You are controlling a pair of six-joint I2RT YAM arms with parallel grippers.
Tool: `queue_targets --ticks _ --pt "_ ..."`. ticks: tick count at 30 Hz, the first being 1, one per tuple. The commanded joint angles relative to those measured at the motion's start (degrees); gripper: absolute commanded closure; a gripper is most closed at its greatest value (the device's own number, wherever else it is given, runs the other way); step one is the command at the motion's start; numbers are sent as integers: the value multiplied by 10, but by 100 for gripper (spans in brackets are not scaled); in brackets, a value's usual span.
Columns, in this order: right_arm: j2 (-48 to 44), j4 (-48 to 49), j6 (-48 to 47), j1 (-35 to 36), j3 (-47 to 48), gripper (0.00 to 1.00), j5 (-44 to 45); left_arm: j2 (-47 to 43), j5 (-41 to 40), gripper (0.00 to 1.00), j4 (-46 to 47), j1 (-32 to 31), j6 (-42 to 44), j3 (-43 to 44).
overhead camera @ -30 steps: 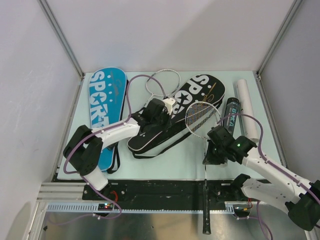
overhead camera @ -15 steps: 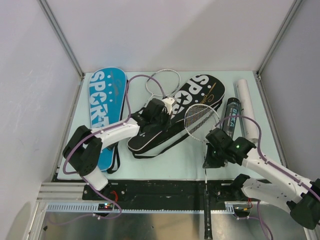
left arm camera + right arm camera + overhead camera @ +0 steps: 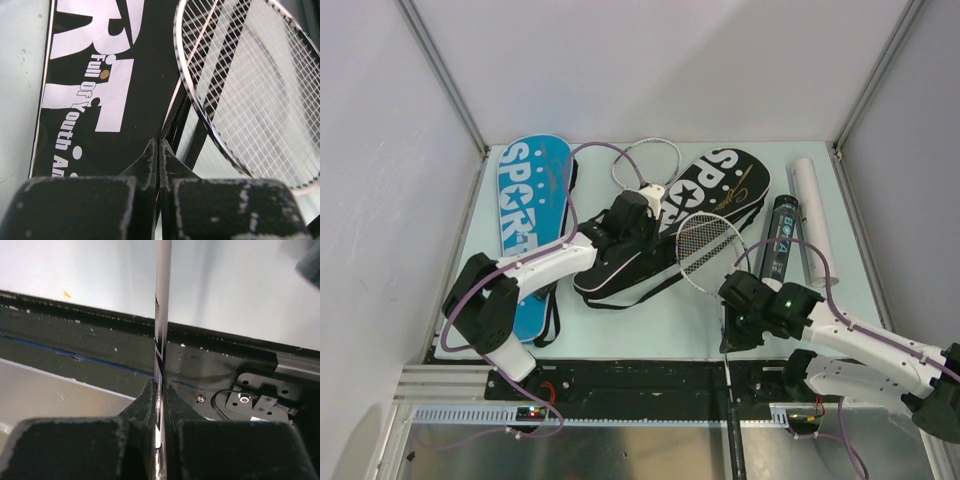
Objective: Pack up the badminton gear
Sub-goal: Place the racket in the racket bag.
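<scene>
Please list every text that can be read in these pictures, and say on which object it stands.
"SPORT": large white letters on the blue racket bag.
"SPOR": white letters on the black racket bag; the rest is hidden.
"Full Of Youth An": small print on the same bag, in the left wrist view; it is cut off after that.
Teal lettering on the black shuttle tube: too blurred to read.

Soft, even overhead light fills the top view, bright on the pale table [image 3: 660,315], with only faint shadows. In the left wrist view the left gripper [image 3: 159,147] is a dark, blurred foreground, while the racket head [image 3: 250,90] and black racket bag [image 3: 145,75] read sharp. In the right wrist view the right gripper [image 3: 160,387] is equally soft, and the racket shaft [image 3: 161,315] carries a bright streak.
</scene>
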Motion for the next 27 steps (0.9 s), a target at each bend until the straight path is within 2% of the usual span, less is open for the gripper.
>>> queue_targets --ticks 1,11,18,27 --pt "-10 -24 37 42 3 100 1 -10 -28 100 24 7 -16 39" --pt "-11 -30 121 159 3 100 30 -10 -29 100 23 9 -24 36" --pt "2 13 147 190 4 100 35 -12 -22 100 23 9 -36 27" --pt "33 5 182 251 0 100 57 2 -28 100 24 9 -35 31"
